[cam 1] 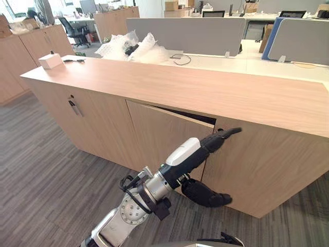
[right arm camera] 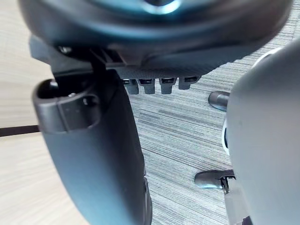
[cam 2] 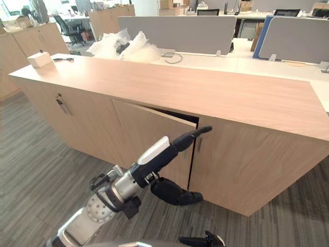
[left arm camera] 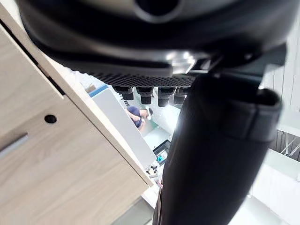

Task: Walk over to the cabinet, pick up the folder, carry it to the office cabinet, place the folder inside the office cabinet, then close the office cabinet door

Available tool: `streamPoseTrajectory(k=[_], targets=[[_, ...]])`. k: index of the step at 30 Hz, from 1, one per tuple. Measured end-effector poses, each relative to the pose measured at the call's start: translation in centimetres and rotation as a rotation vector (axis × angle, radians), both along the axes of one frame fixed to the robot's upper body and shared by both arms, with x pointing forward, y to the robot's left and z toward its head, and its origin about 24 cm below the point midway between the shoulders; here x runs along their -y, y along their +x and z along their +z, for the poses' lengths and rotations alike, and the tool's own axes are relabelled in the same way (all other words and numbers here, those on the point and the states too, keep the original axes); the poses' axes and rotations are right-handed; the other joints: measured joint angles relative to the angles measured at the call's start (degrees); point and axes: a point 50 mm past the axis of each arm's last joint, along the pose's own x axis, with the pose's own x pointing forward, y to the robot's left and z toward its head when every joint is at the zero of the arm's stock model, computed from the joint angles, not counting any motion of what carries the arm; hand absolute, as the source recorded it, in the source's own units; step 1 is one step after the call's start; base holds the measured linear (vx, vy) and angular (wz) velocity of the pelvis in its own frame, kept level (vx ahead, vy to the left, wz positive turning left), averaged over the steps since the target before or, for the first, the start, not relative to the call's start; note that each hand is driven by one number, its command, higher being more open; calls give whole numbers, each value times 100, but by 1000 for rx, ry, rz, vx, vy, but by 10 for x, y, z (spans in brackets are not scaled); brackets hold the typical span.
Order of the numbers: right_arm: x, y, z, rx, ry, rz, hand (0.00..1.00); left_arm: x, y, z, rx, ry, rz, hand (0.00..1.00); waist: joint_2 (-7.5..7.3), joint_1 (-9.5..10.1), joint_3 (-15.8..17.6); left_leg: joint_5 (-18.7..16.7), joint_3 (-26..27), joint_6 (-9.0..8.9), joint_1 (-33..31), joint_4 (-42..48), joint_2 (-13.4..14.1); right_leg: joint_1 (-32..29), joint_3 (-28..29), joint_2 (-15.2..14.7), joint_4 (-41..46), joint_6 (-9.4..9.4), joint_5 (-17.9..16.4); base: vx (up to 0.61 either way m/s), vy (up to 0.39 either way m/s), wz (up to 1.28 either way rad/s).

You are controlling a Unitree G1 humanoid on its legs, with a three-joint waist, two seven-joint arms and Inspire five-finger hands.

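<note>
Long light-wood low cabinet (cam 1: 205,90) runs left to right across your front; grey carpet floor (cam 1: 46,170) on the near side is open on the left for stepping. The middle wooden cabinet door (cam 1: 159,134) is ajar: its right edge stands out from the front, with a dark gap (cam 1: 190,116) along the top and down the right side. The gap is too dark for you to tell whether the folder is inside.

Your left hand (cam 1: 208,143) reaches in from the near left. Its fingers (cam 1: 229,132) are straight and pressed together, tips at the door's free right edge near the top corner. The thumb (cam 1: 205,194) hangs lower, just in front of the door face, gripping nothing.

Right eye view gives you a slim metal handle (cam 2: 199,144) on the right-hand door panel (cam 1: 267,164), just beside the gap; in the left eye view your hand sits in front of that spot. Left wrist view adds a wood panel edge with a round dark hole (left arm camera: 50,118), and a person (left arm camera: 137,115) far off.

Right hand (right arm camera: 98,164) hangs low over the carpet beside the cabinet front; you cannot tell whether it is open or closed.

On the top, far left: small white box (cam 1: 50,60); crumpled clear plastic wrap (cam 1: 128,46) lies on the white desk behind. Grey partition screens (cam 1: 185,33) stand behind
</note>
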Motion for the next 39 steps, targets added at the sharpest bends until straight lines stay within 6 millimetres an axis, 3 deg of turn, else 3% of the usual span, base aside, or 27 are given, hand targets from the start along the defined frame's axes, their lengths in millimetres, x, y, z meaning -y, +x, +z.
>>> streamPoseTrajectory(k=[3,4,6,9,12,17,19,22,24,27,32,39], targets=[[-1,1,0,1,-1,1,100,-4,9,-30,-196,-2,24,100,-32,-27,39,-16,-63,-24,101,-16,19,157,-71,44,-69,-7,-7,-7,-31,10],[-3,2,0,5,-3,12,100,-13,16,-59,-391,-37,104,100,-58,-39,53,-29,-57,-42,131,-31,39,184,-61,67,-79,-22,-24,0,0,0],[-4,3,0,10,-3,11,100,-26,20,-89,-558,-61,218,100,-97,-47,93,-35,-49,-52,132,-32,58,184,-52,87,-94,-30,-31,-14,-16,-5],[-10,7,0,22,10,11,100,-64,16,-143,-823,-59,469,100,-227,-56,235,-62,-13,-91,199,-33,91,259,-13,125,-140,-50,-44,7,-14,-7],[-16,11,1,30,20,25,100,-111,-14,-186,-1014,-12,716,100,-378,-54,353,-114,98,-143,265,-30,105,288,84,138,-180,-41,-58,40,-4,-16],[-16,13,1,36,19,20,100,-148,-63,-230,-1268,56,952,100,-374,-55,474,-185,199,-152,379,18,78,388,124,99,-177,-6,-91,29,15,-6],[-15,14,1,41,19,-1,100,-154,-77,-240,-1325,114,1003,100,-371,-57,548,-266,199,-149,366,148,89,442,126,92,-166,-5,-91,-17,8,-1],[-10,16,2,48,15,-53,100,-162,-95,-249,-1402,126,1095,100,-302,-38,688,-759,223,-148,125,1052,218,467,253,79,18,-17,-152,-69,32,-15],[-1,18,3,57,-10,-78,100,-163,-105,-255,-1458,82,1185,100,-217,-16,770,-957,-238,-138,-217,1672,196,378,303,83,97,-18,-151,-82,37,-7],[7,16,4,54,-33,-112,100,-161,-111,-260,-1495,42,1263,100,-126,10,857,-998,-831,-197,-280,1657,122,230,357,83,182,-12,-128,-83,33,-3],[3,10,2,41,-16,-193,100,-162,-127,-263,-1546,-31,1382,100,-207,65,837,-895,-694,-168,0,1132,0,108,670,-25,147,-3,-40,-62,94,-30],[4,1,0,33,-6,-314,100,-161,-131,-264,-1525,97,1363,100,-212,-1,667,-678,-569,-56,316,513,-88,112,837,-32,-65,45,28,77,14,-16]])
